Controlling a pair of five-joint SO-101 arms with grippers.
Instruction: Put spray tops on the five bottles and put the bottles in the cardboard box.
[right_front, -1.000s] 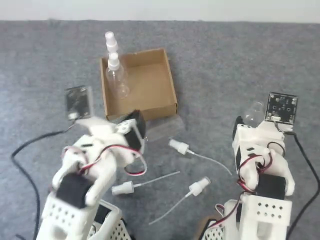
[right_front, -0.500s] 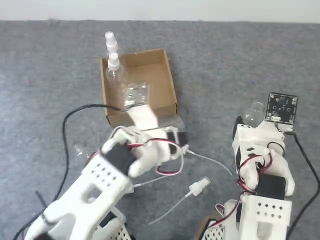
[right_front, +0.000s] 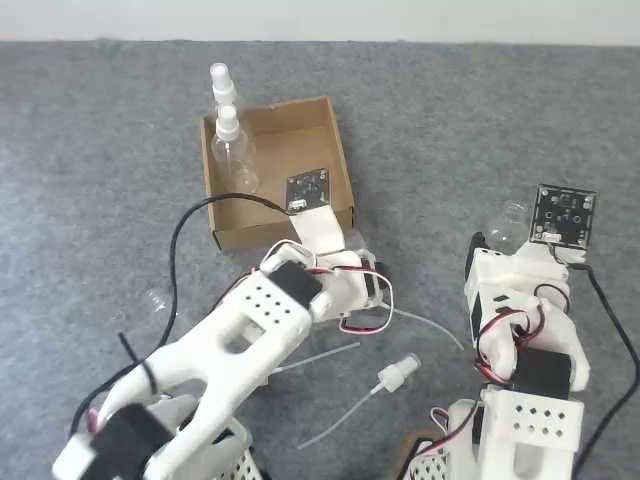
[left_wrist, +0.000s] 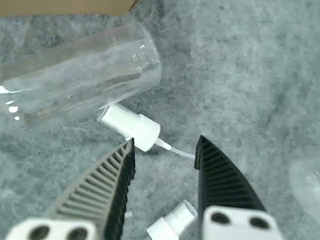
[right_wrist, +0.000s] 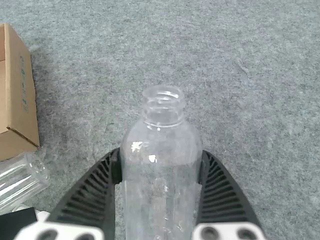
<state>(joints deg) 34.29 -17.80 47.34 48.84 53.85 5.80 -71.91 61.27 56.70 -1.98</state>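
Observation:
My left gripper (left_wrist: 166, 141) is open, just above a white spray top (left_wrist: 131, 129) that lies on the carpet at the tips of its fingers. The spray top's thin tube runs off between them. Right behind it lies a clear uncapped bottle (left_wrist: 75, 75), in front of the cardboard box (right_front: 300, 175). My right gripper (right_wrist: 161, 156) is shut on another clear bottle (right_wrist: 161, 145) with an open neck, held up at the right (right_front: 507, 225). Two bottles with spray tops (right_front: 232, 145) stand at the box's far-left corner.
A second spray top (right_front: 398, 372) with a long tube lies on the grey carpet between the arms. Another thin tube (right_front: 325, 354) pokes out from under the left arm. One more clear bottle (right_front: 160, 305) lies left of that arm.
The left arm has come down, turned and shifted a little to the right, ending over the spray top in front of the box. The right arm with its bottle has stayed still.

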